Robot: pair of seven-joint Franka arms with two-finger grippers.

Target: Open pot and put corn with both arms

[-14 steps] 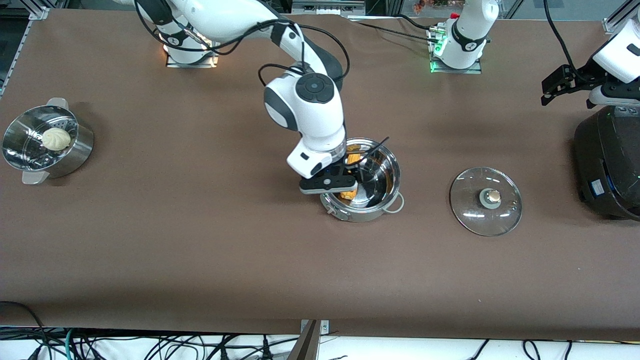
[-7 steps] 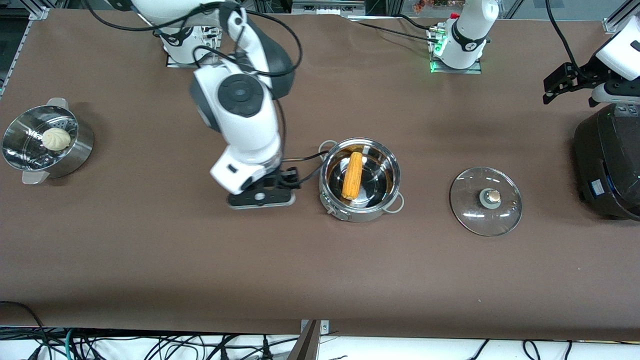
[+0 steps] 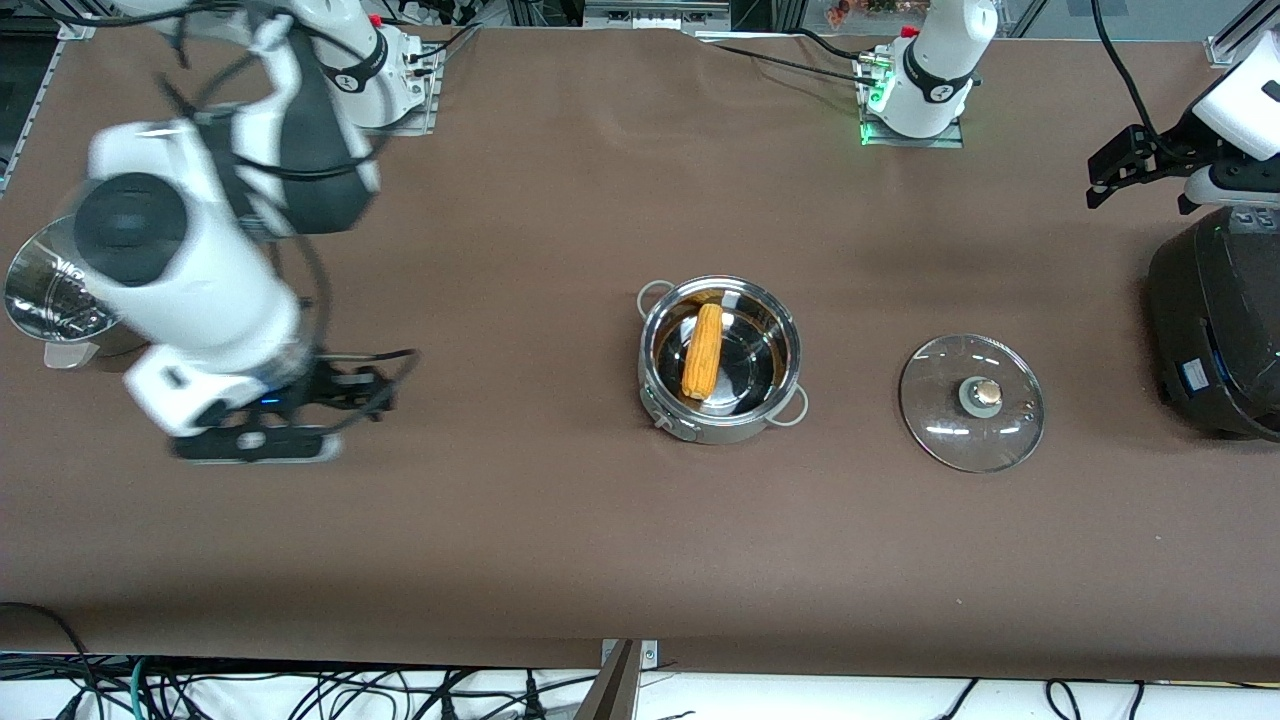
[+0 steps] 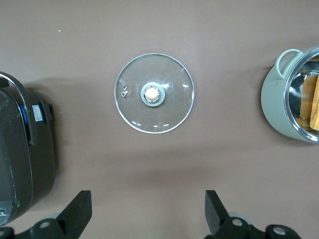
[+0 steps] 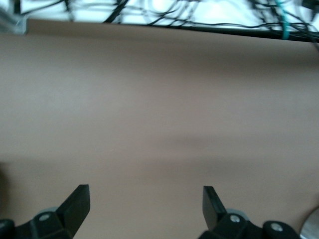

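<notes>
The steel pot [image 3: 712, 428] stands open at the table's middle with the yellow-orange corn [image 3: 703, 351] lying inside it. Its glass lid [image 3: 972, 402] with the tan knob lies flat on the table, beside the pot toward the left arm's end. My right gripper [image 3: 365, 386] is open and empty over bare table toward the right arm's end; the right wrist view shows its gripper [image 5: 144, 199] over cloth only. My left gripper [image 3: 1108, 178] is open and empty, held up above the black cooker. The left wrist view shows the lid [image 4: 154, 93], the pot [image 4: 276, 109], the corn [image 4: 315, 102] and its gripper [image 4: 147, 211].
A big black cooker [image 3: 1215, 320] stands at the left arm's end, also in the left wrist view [image 4: 20, 154]. A steel steamer pot [image 3: 40, 290] at the right arm's end is mostly hidden by the right arm. Cables hang along the table's near edge [image 5: 199, 25].
The right gripper let go of the corn in the pot, then swung away open and empty toward the right arm's end. The corn stays in the pot. The left arm barely moved.
</notes>
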